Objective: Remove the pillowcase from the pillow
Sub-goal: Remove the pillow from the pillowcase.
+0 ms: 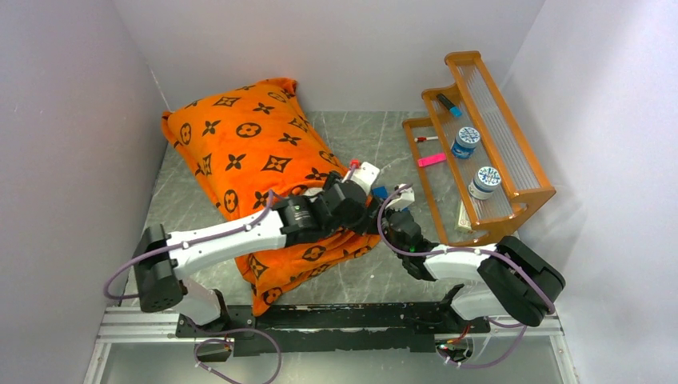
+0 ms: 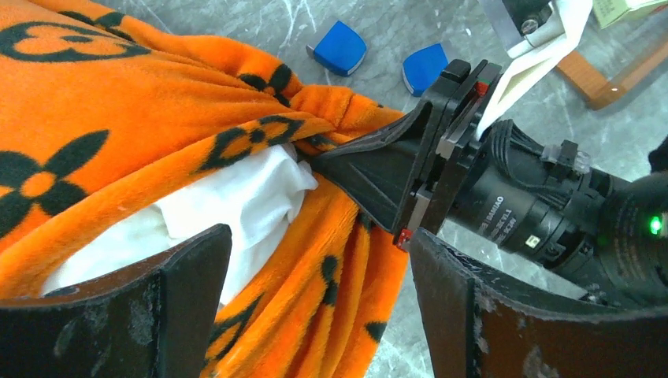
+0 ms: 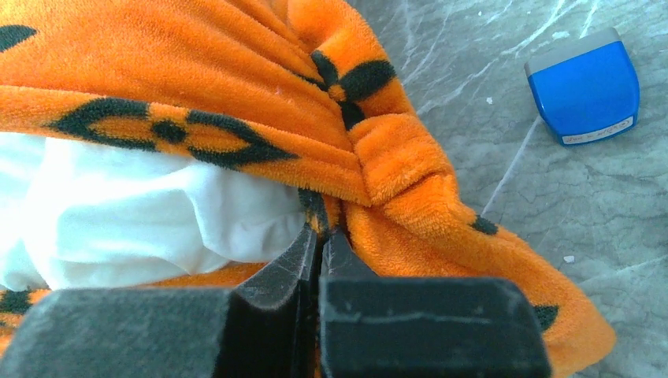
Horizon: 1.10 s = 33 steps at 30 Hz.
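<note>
The pillowcase [image 1: 240, 152] is big, soft and fuzzy. It looks light and floppy, so I think it will bunch up and stretch rather than slide off in one go. It lies on the surface [image 1: 384, 144] and runs away from both jaws, with the pillow [image 2: 236, 197] nearly all inside it. The pillow looks puffy and squashy. Only a white corner peeks out at the open end, right by the jaws.

I think the best spot to grab the case is the thick edge at that opening. On the pillow, it is that white corner.

The right jaws are pinched tight on a fold of the orange edge. The left jaws are wide apart and hold nothing, and the white corner sits just under them. Two little blue blocks [image 2: 340, 47] lie past the right jaws.
</note>
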Motion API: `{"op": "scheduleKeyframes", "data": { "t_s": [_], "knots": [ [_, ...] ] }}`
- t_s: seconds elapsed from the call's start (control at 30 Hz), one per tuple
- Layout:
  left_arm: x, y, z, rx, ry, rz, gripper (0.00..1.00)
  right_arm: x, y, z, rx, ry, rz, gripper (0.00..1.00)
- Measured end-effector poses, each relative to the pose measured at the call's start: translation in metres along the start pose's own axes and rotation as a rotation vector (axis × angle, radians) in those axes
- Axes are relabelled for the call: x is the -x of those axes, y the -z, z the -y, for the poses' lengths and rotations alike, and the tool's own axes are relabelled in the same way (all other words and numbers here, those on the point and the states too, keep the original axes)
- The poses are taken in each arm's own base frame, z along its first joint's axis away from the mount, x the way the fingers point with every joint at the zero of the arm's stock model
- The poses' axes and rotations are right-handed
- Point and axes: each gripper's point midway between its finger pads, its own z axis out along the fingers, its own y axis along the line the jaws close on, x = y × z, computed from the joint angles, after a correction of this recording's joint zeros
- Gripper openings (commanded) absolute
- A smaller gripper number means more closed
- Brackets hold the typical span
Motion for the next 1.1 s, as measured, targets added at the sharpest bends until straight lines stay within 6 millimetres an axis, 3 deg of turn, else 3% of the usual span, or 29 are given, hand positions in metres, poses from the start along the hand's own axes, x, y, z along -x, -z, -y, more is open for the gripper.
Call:
{"op": "scheduleKeyframes", "data": {
  "t_s": [0.13,0.43,0.63,1.1],
  "knots": [
    [-0.009,-0.012,0.004,0.088,-0.026,-0.024,0.84,0.000,0.000,0.000,0.003,-0.001,0.002,0.00],
    [-0.037,-0.038,-0.025,0.303,-0.073,-0.081,0.88,0.003,0.005,-0.001,0.013,-0.005,0.013,0.00],
    [-0.044,-0.054,-0.033,0.356,-0.079,-0.096,0.91,0.004,0.006,-0.001,0.015,-0.007,0.015,0.00],
    [-0.056,-0.088,-0.053,0.401,-0.024,-0.130,0.84,-0.003,0.004,0.002,0.028,-0.012,0.008,0.00]
  ]
}}
